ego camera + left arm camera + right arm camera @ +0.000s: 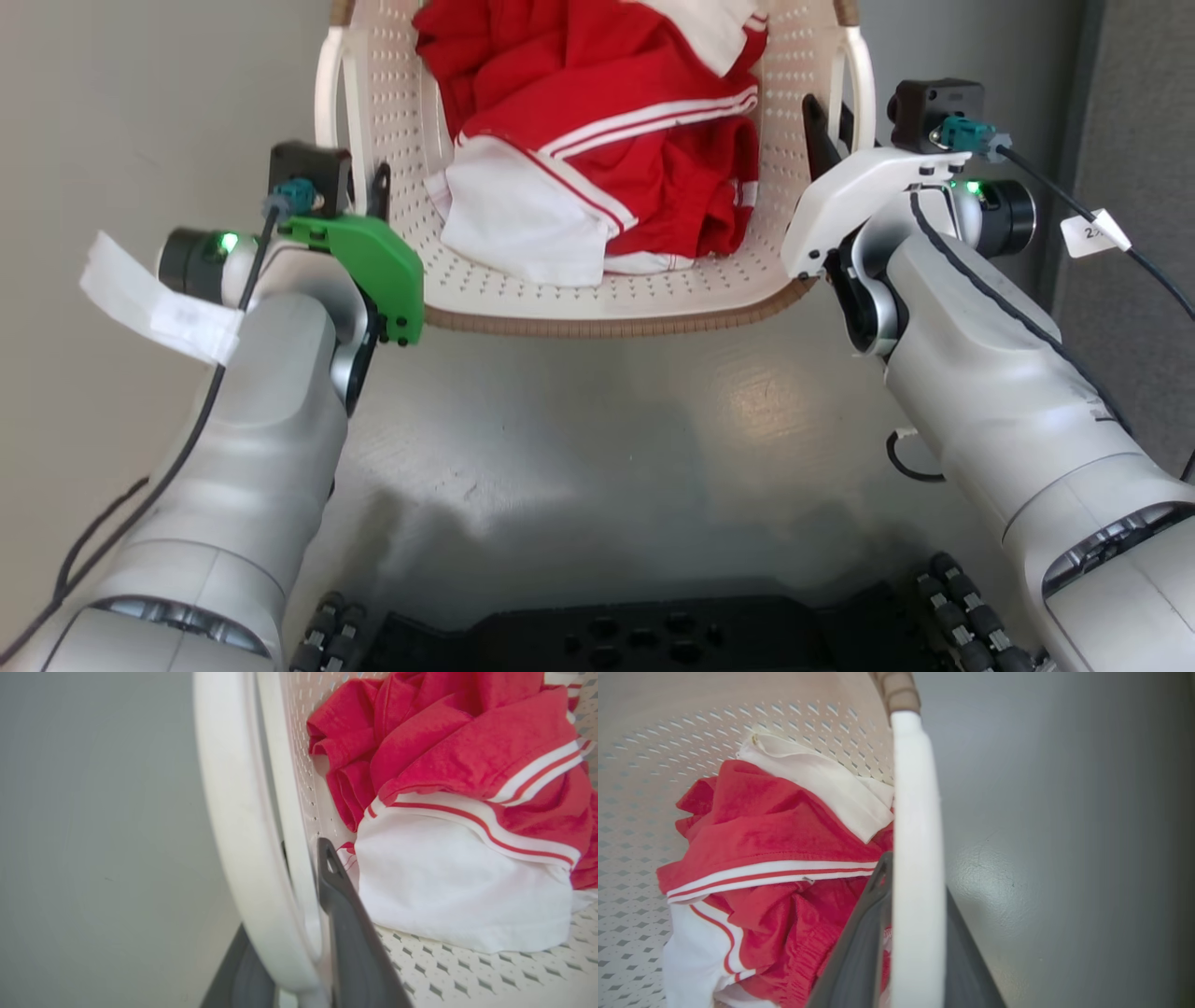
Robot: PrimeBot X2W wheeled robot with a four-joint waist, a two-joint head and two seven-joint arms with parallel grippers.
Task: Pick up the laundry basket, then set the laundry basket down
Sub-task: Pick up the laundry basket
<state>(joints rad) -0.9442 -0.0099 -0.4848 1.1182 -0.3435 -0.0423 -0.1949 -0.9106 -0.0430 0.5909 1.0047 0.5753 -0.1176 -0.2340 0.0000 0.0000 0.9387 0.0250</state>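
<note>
The laundry basket [597, 294], cream-white and perforated with a brown woven-look rim, sits at the top centre of the head view. Crumpled red and white clothes [607, 140] lie inside it. My left gripper [373, 191] is shut on the basket's white left handle [233, 835], with one dark finger [345, 914] inside the wall and the other outside. My right gripper [826, 131] is shut on the white right handle [917, 858], a dark finger [859, 952] on each side of it. I cannot tell whether the basket touches the floor.
Grey floor [607, 439] spreads between my arms and under the basket. My black base [635, 635] fills the bottom edge. A dark panel [1139, 112] stands at the right, with a tagged cable [1092, 233] hanging from the right wrist.
</note>
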